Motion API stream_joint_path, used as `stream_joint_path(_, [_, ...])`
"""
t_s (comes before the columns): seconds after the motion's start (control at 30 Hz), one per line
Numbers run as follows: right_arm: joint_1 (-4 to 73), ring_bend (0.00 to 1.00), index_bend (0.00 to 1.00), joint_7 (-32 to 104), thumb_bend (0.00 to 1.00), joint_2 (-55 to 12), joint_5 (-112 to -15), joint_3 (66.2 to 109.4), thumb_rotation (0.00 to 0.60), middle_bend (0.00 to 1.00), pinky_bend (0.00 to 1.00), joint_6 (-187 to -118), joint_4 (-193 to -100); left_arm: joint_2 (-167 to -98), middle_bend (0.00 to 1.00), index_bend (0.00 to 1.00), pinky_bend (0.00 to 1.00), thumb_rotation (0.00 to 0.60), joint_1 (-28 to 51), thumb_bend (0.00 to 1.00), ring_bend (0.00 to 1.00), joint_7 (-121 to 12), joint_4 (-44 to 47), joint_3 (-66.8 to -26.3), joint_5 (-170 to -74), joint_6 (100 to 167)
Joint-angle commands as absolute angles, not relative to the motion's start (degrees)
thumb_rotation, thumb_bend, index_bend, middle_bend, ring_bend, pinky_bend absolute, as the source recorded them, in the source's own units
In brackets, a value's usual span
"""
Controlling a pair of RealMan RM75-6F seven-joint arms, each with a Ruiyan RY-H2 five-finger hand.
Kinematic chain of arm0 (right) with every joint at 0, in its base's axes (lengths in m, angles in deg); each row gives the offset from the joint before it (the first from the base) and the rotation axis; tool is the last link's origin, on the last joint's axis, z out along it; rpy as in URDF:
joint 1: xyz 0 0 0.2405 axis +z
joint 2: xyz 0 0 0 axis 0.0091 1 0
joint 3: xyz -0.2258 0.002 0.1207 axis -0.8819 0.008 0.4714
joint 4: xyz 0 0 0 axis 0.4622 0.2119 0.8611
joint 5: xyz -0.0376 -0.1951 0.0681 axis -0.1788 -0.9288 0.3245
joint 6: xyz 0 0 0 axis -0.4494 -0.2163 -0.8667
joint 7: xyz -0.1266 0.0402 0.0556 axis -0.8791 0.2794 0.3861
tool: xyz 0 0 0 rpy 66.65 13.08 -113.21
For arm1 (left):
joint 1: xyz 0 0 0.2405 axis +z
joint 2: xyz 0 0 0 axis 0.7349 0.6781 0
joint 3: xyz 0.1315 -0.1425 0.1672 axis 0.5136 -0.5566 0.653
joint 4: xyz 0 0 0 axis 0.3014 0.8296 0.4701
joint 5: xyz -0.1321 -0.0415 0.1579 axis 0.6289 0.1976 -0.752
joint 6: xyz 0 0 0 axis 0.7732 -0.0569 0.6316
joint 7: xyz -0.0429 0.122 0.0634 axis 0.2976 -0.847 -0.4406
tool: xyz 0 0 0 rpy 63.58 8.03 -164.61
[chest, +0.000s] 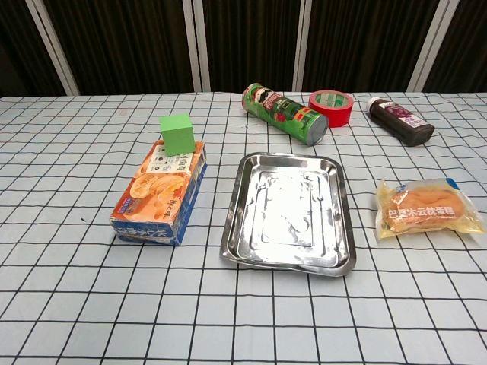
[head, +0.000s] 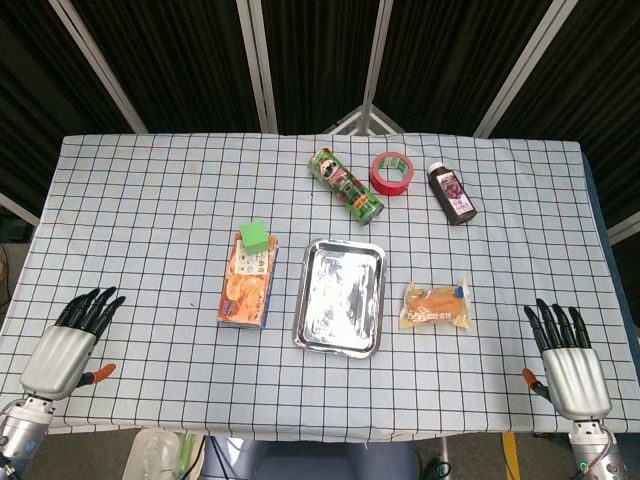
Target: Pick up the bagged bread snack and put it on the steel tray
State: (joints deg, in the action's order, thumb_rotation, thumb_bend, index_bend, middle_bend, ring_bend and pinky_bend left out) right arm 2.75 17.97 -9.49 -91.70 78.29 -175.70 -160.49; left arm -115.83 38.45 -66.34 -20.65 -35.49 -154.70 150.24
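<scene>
Overhead, a counter (head: 150,200) covered in a white cloth with a dark grid carries several things, with a steel tray (head: 340,296) lying flat near its middle. The tray is rectangular, shiny and holds nothing.

Just to the right of the tray, apart from it, lies the bagged bread snack (head: 436,306): a clear packet with an orange-brown bun inside and a small blue patch at one corner. It lies flat on the cloth and no hand touches it.

To the left of the tray lies an orange snack box (head: 246,287), flat on its back, with a small green cube (head: 256,236) resting on its far end. Beyond the tray, toward the far edge, a green can (head: 345,185) lies on its side. Right of the can sits a roll of red tape (head: 392,173), and further right a dark bottle (head: 452,193) lies on its side.

The left hand (head: 72,343) hovers at the near left corner of the counter, well apart from the tray, its dark fingers (head: 95,308) stretched out and spread, holding nothing. The right hand (head: 567,358) hovers at the near right edge, nearer the bread packet but not touching it, fingers likewise straight and apart. The chest view shows neither hand.
</scene>
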Motion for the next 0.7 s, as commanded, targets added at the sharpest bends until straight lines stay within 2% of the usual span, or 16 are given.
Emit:
stream_joint_path(0.03, [2.78, 0.0, 0.0, 17.68, 0.25, -9.7, -92.01, 78.01, 0.6, 0.0, 0.0, -175.56, -160.39, -115.79, 0.0, 0.0, 0.09, 0.6, 38.56, 0.08, 0.0, -66.39, -20.76, -35.43, -154.83, 150.44])
stream_joint_path(0.3, [5.63, 0.0, 0.0, 16.79, 0.25, -11.88, -92.98, 77.41, 0.6, 0.0, 0.0, -170.62, -159.95, -116.35, 0.0, 0.0, 0.09, 0.6, 38.51, 0.08, 0.0, -67.81, -21.12, -35.36, -154.81, 150.09])
stream_joint_path(0.7, [16.07, 0.0, 0.0, 8.02, 0.25, -19.34, -82.6, 83.7, 0.6, 0.0, 0.0, -154.56, -158.04, -115.7, 0.0, 0.0, 0.09, 0.6, 38.46, 0.08, 0.0, -66.07, -20.83, -36.03, -153.75, 150.22])
